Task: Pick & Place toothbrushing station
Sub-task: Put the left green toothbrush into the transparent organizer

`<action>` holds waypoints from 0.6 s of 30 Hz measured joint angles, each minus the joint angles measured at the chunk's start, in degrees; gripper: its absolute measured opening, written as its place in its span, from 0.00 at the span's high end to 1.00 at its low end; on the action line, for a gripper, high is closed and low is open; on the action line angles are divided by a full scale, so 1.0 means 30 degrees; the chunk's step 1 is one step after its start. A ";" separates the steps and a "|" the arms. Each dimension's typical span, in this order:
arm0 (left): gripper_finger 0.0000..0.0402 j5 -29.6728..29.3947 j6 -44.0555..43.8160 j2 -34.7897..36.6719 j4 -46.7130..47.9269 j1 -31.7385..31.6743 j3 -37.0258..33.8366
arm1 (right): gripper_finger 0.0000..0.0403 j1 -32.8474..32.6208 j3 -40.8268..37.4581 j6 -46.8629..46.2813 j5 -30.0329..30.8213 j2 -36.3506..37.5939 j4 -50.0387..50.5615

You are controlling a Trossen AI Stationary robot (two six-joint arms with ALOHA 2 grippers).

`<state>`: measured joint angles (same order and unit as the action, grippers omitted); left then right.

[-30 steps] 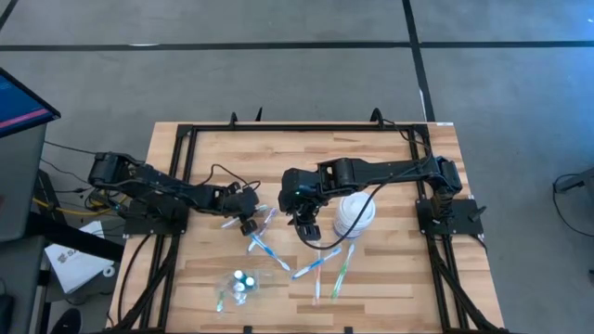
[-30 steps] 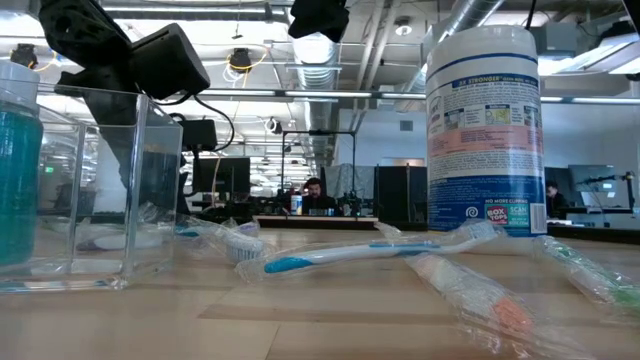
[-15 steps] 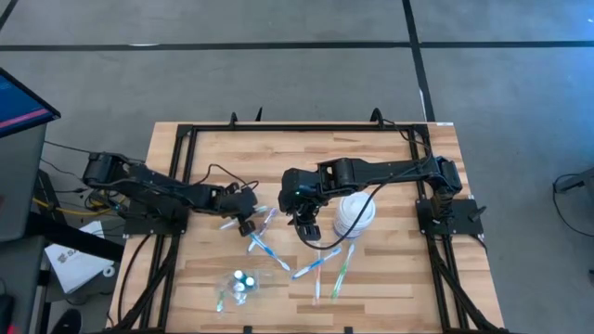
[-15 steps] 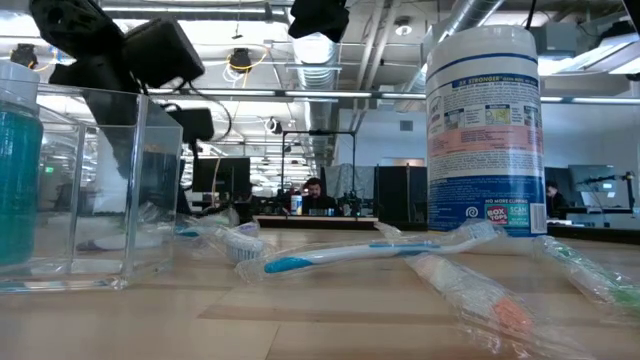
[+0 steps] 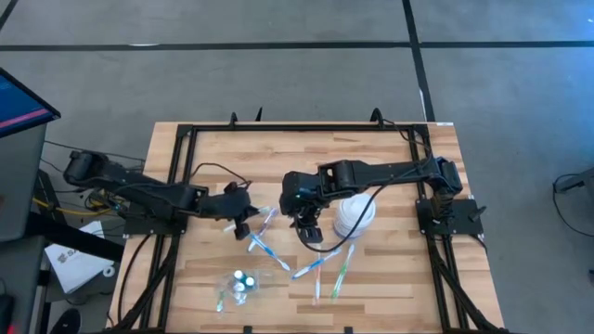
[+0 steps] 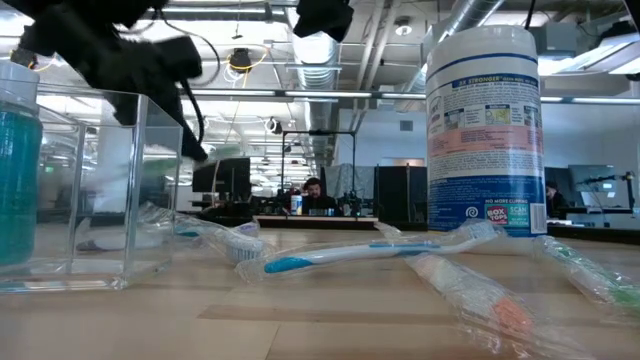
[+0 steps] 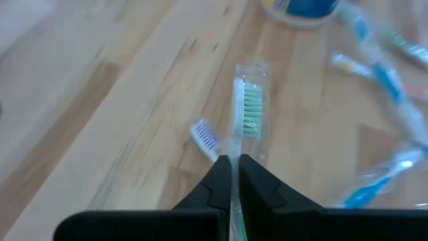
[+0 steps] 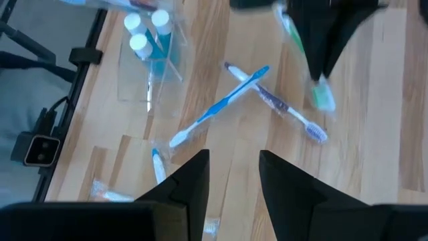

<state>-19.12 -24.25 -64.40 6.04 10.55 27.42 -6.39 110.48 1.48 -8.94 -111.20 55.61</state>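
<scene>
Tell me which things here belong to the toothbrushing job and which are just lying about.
Job:
green toothbrush, pinched in the left end effector
blue toothbrush
blue bottles

Lying about:
wipes canister

Green toothbrush (image 7: 249, 114): wrapped in clear film, green bristles; lifted clear of the desk, gripped by its handle in the left end effector (image 7: 234, 175).
Crossed pair: a blue toothbrush (image 8: 221, 106) is laid over a darker one (image 8: 281, 107), flat on the desk.
Other toothbrushes (image 5: 339, 270): scattered flat at the desk's front, pale with blue, green or orange accents.
Bottles (image 5: 241, 281): blue, white-capped, clustered upright inside the box.
Box (image 5: 225, 295): clear, rigid, near the front edge.
</scene>
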 joint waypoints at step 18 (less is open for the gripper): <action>0.99 -0.1789 0.2518 0.2084 -0.6150 0.4509 0.0022 | 0.70 -0.0612 0.0027 -0.0335 -0.0012 0.0913 0.1814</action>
<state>-24.49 -16.70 -58.15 -12.40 24.08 27.49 -8.23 110.56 0.47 -8.98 -108.46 61.05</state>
